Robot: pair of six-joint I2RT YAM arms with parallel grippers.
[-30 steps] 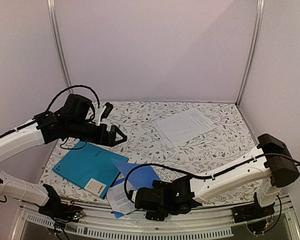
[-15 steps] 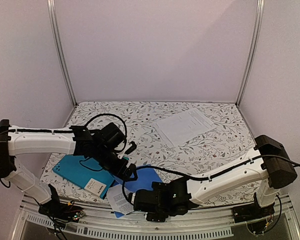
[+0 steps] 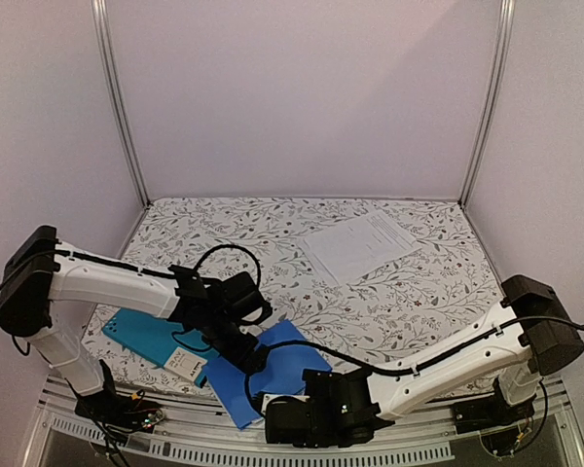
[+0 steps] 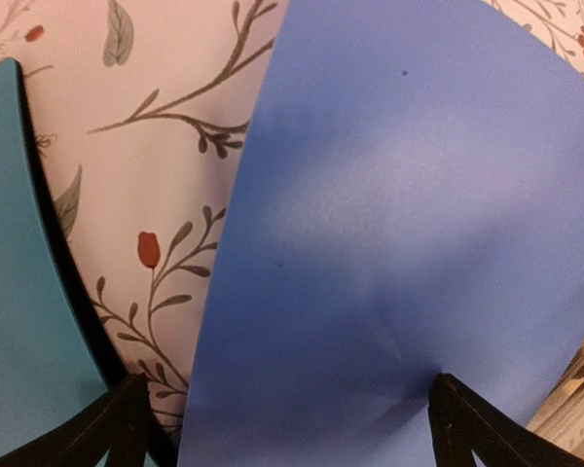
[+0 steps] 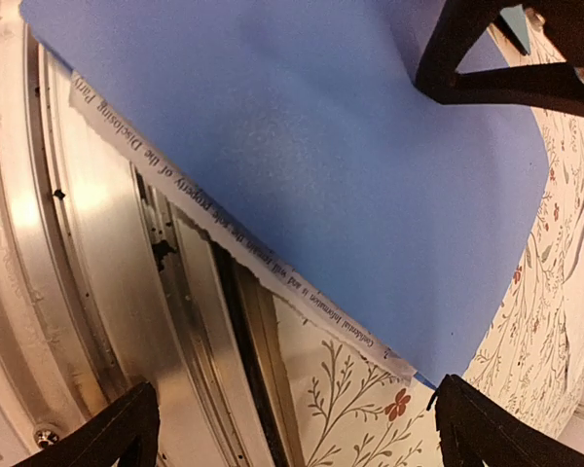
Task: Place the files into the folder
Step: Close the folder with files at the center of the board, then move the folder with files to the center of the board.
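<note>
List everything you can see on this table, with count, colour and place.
teal folder: one, teal with a white label, near left
blue folder: one, blue, near centre, beside the teal folder
far sheet: one, white with black print, far right
near sheet: one, white with black print, under the blue folder, only its edge showing
tablecloth: one, white floral, covering the table
left gripper: one, black, open over the blue folder
right gripper: one, black, open at the near edge

the table cloth [image 3: 409, 292] is white with grey leafy vines and tiny red flowers. the big folder [image 3: 141, 336] is teal, its label [image 3: 185, 365] white. the smaller folder [image 3: 292, 365] is plain blue. the paper sheet [image 3: 358, 245] is white with black print.
</note>
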